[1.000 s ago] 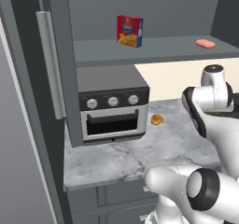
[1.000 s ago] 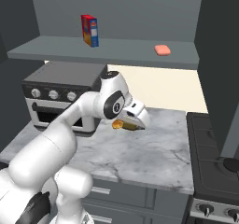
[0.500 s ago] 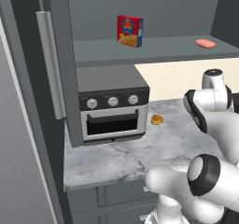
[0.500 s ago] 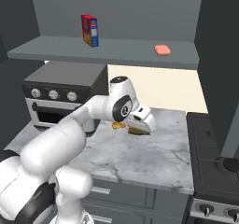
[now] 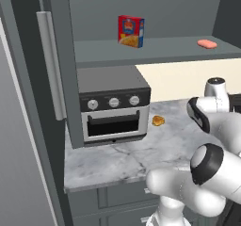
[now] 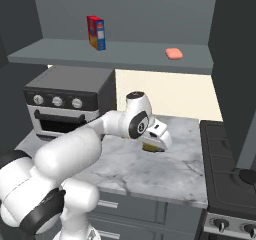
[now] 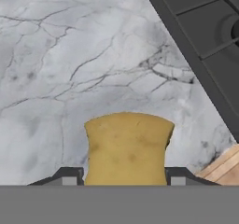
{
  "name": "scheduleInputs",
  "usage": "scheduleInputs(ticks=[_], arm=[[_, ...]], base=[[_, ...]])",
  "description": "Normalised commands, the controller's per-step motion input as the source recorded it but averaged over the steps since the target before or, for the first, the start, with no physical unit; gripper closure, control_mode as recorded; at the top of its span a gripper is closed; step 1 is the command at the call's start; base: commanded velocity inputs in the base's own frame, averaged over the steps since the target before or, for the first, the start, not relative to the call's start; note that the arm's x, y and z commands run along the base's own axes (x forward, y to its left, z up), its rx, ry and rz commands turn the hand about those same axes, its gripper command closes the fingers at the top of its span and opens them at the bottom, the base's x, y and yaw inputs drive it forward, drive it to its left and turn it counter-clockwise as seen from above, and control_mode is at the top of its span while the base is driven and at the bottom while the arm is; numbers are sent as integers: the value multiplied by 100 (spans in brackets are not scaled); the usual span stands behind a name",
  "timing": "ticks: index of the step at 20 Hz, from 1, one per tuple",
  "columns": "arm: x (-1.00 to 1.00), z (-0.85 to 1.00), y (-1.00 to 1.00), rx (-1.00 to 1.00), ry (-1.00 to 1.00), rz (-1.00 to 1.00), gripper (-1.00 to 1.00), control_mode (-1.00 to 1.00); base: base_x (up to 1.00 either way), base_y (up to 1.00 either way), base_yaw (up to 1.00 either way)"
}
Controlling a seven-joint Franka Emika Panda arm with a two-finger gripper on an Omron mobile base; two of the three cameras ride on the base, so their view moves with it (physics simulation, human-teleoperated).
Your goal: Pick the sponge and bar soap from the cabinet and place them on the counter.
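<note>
In the hand view the tan-yellow sponge (image 7: 127,143) sits squeezed between my finger tips, with my gripper (image 7: 122,176) shut on it just above the marble counter (image 7: 70,55). From the right base view my gripper (image 6: 156,140) hangs low over the counter (image 6: 165,169), and the sponge (image 6: 151,148) pokes out beneath it. The salmon-pink bar soap (image 5: 207,43) (image 6: 173,53) lies on the cabinet shelf (image 5: 155,52) toward its right end, well above and apart from my hand.
A red and yellow box (image 5: 131,30) (image 6: 96,32) stands on the shelf. The toaster oven (image 5: 113,105) (image 6: 65,99) occupies the counter's left. An orange lump (image 5: 158,120) lies beside it. A dark stove (image 6: 230,169) (image 7: 205,31) borders the counter on the right. The open cabinet door (image 5: 28,102) stands at far left.
My hand has carried the sponge rightward over the counter and a little lower. The bar soap and the box have stayed put.
</note>
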Motion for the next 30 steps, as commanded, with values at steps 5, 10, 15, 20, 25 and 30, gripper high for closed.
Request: scheduleInputs(ticks=[5,10,15,20,25,30], arm=[[16,-29,-17,3,3,0,100,-100],[16,-28,-16,1,1,0,100,-100],[15,-27,-16,2,1,0,100,-100],[15,-27,-16,1,2,0,100,-100],[14,-25,-17,0,1,0,100,-100],[14,-22,-14,0,0,0,100,-100]], base=[[0,0,0],[0,0,0],[0,0,0],[0,0,0],[0,0,0],[0,0,0]])
